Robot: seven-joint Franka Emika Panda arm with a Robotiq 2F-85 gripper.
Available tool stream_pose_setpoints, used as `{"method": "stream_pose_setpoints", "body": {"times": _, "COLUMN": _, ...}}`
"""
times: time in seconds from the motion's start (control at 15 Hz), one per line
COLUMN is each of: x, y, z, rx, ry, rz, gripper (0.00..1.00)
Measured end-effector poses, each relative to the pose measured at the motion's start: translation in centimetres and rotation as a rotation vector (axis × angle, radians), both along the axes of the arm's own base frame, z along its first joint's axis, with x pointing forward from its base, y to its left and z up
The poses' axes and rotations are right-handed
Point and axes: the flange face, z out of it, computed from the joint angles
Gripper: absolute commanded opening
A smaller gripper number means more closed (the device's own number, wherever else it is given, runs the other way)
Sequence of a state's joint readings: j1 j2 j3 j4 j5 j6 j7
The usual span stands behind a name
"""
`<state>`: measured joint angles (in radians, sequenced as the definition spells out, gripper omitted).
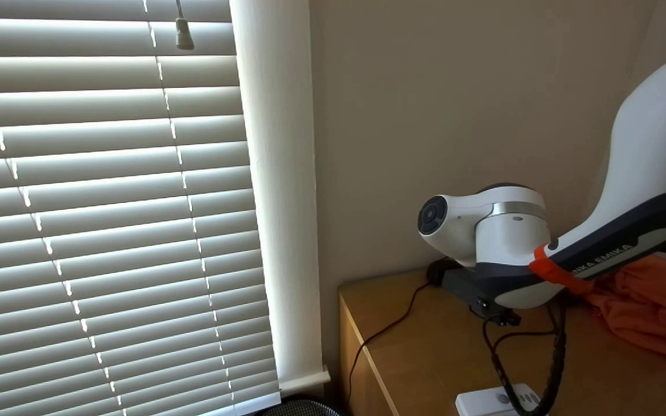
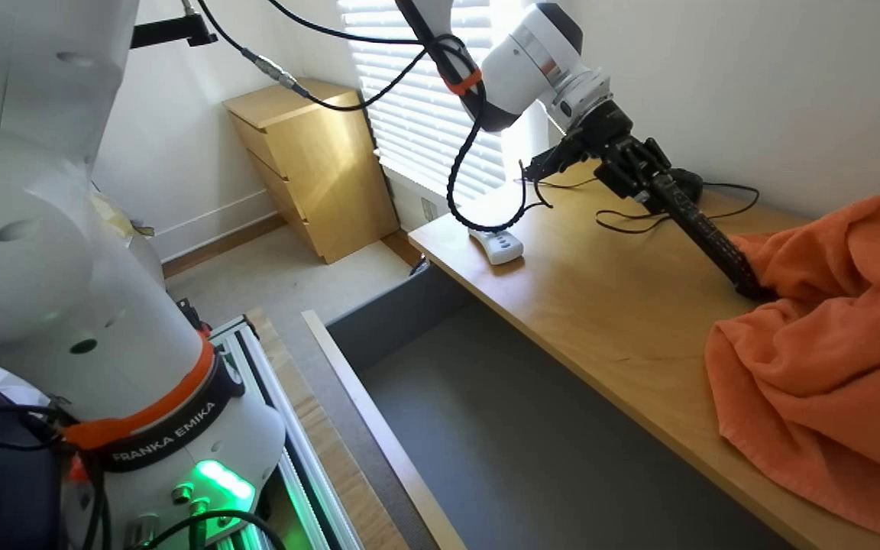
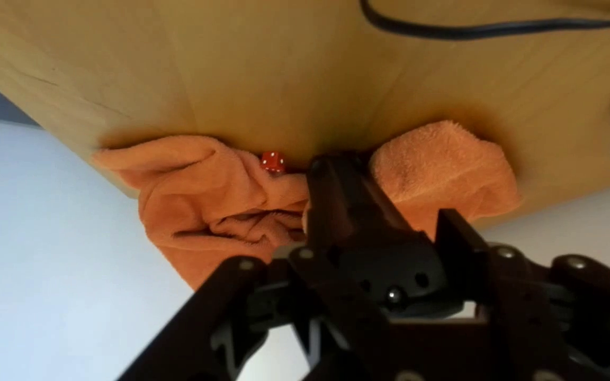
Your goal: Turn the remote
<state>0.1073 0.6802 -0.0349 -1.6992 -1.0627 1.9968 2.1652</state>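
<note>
Grasp done: claw point(image 2: 645, 177) clamped on the slanted remote point(image 2: 707, 235); turn's progress unclear, release presumably yet to come

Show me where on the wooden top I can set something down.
Widest bare patch: the wooden top between the white device and the orange cloth, along the open drawer. Crowded: toward the wall, where a black cable lies and the remote slants down toward the cloth.

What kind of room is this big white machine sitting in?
Probably a room in a home, perhaps a bedroom, though an office is possible: there are white slatted window blinds, a light wooden chest of drawers and a crumpled orange fabric towel.
</note>
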Motion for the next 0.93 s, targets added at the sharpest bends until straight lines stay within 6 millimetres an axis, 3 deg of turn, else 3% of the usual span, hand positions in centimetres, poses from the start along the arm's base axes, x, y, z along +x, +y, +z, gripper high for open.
{"method": "stream_pose_setpoints", "body": {"times": 0.4, "x": 0.1, "y": 0.1, "z": -1.0, "rx": 0.172, "ry": 0.015, "rz": 0.013, "gripper": 0.30}}
{"method": "stream_pose_setpoints", "body": {"times": 0.93, "x": -2.6, "y": 1.5, "z": -2.6, "rx": 0.371, "ry": 0.162, "rz": -0.107, "gripper": 0.30}}
